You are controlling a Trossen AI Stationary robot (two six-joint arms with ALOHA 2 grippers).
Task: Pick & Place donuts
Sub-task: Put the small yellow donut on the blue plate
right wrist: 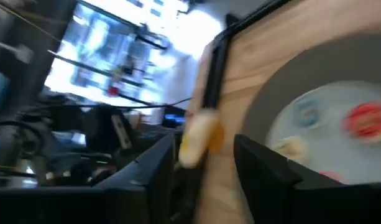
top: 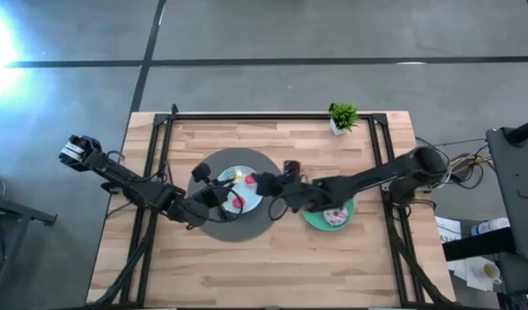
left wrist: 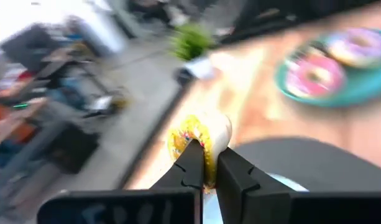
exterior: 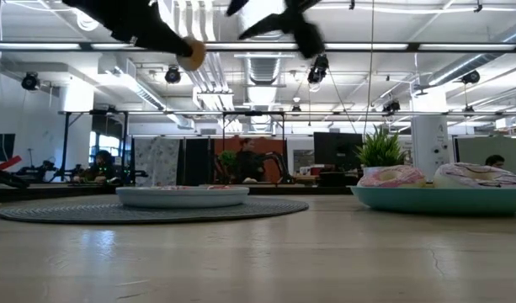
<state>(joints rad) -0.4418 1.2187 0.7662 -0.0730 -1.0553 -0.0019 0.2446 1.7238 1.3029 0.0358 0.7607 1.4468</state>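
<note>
The left arm reaches in from the left edge of the wooden surface (top: 272, 267) toward the round grey mat (top: 214, 226) near its middle. Its left tool (left wrist: 205, 160) is raised above the mat, as the low view shows it high in the air, and its fingers (left wrist: 191, 163) are clamped on a small orange donut (left wrist: 199, 138) with a yellow-orange top and a pale side. The same donut shows as a small orange blob (exterior: 193, 55) near the top of the low view.

On the mat sits the light-blue plate (top: 253, 203). It carries several mini donuts: a red-pink donut (right wrist: 365, 119), a blue donut (right wrist: 308, 112) and a pale one (right wrist: 292, 146), all lying apart from each other.

Just right of the plate, the right tool (top: 265, 183) hovers over the plate's right rim, also well above the surface. Its fingers (right wrist: 265, 168) stand apart with nothing between them; the orange donut held by the other arm shows beyond the gap.

Further right, partly under the right arm, the green plate (exterior: 443, 200) rests on the bare wood. It holds a bright pink donut (left wrist: 314, 76) and a pale pink sprinkled donut (left wrist: 359, 45), lying side by side.

At the far edge, right of centre, stands a small potted plant (top: 342, 117).
</note>
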